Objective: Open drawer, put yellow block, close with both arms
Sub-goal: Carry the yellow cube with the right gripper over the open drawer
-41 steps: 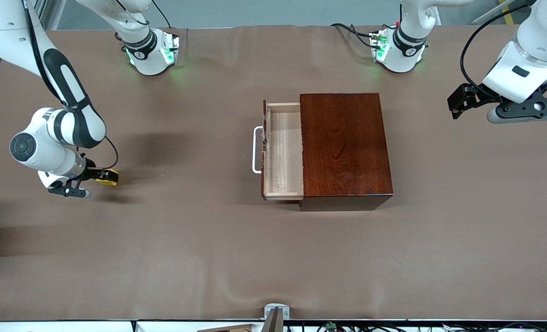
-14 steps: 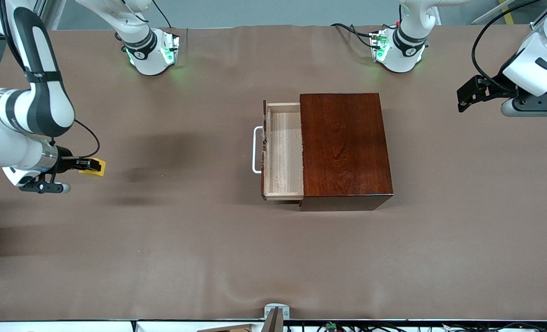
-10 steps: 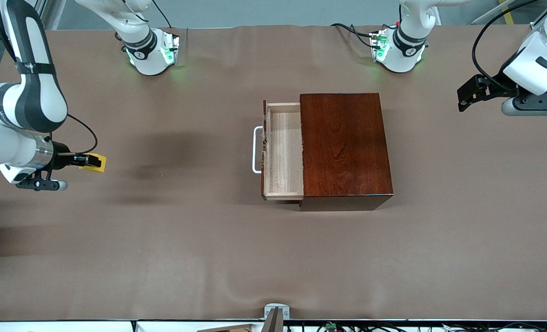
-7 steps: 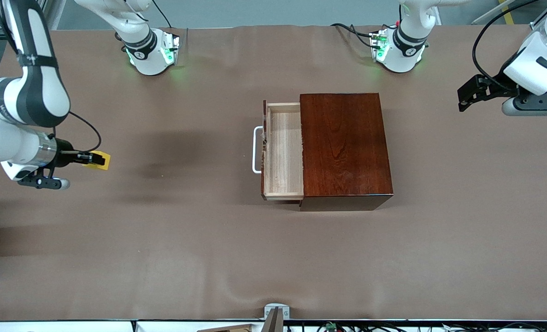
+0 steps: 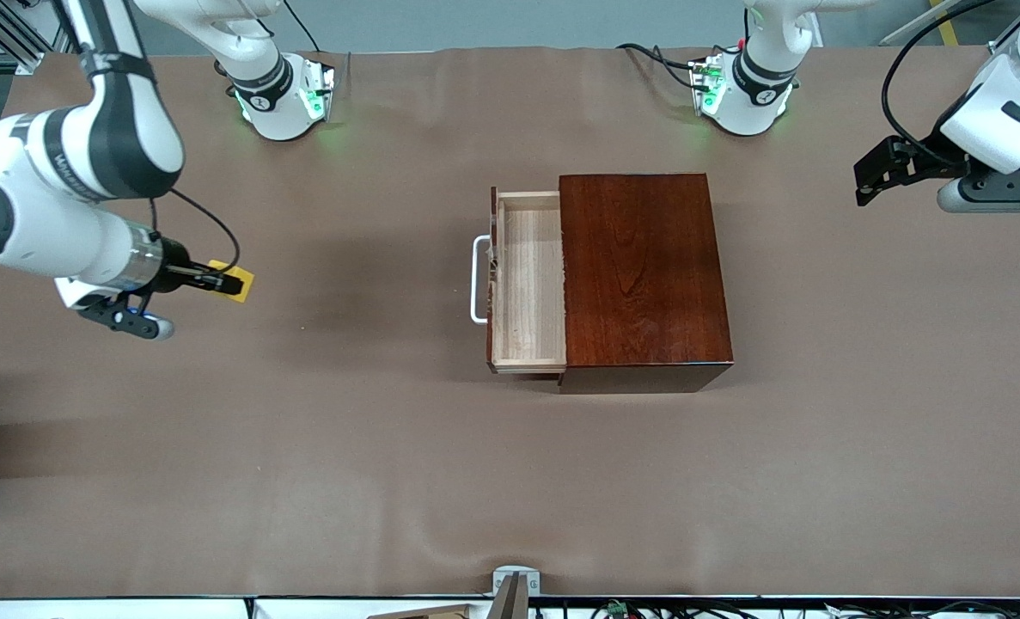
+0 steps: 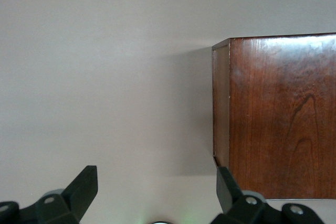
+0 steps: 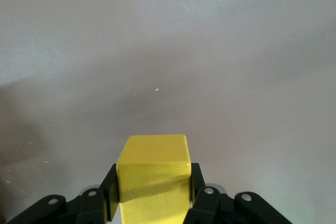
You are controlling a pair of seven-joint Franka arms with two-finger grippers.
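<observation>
The yellow block (image 5: 236, 283) (image 7: 152, 171) is up in the air, over the bare table toward the right arm's end, and my right gripper (image 5: 224, 282) (image 7: 152, 195) is shut on it. The drawer (image 5: 527, 288) stands pulled out of the dark mahogany box (image 5: 643, 275) (image 6: 278, 114), its pale tray empty and its white handle (image 5: 478, 279) facing the right arm's end. My left gripper (image 5: 872, 176) (image 6: 156, 188) hangs open over the table at the left arm's end, beside the box, with nothing between its fingers.
The brown table cover (image 5: 346, 447) lies bare between the held block and the drawer. Both arm bases (image 5: 282, 94) (image 5: 742, 90) glow green along the table's robot edge. A small metal bracket (image 5: 514, 580) sits at the table edge nearest the front camera.
My right arm has lifted and swung toward the drawer, carrying the yellow block with it. The left arm has barely moved. The drawer stays pulled out.
</observation>
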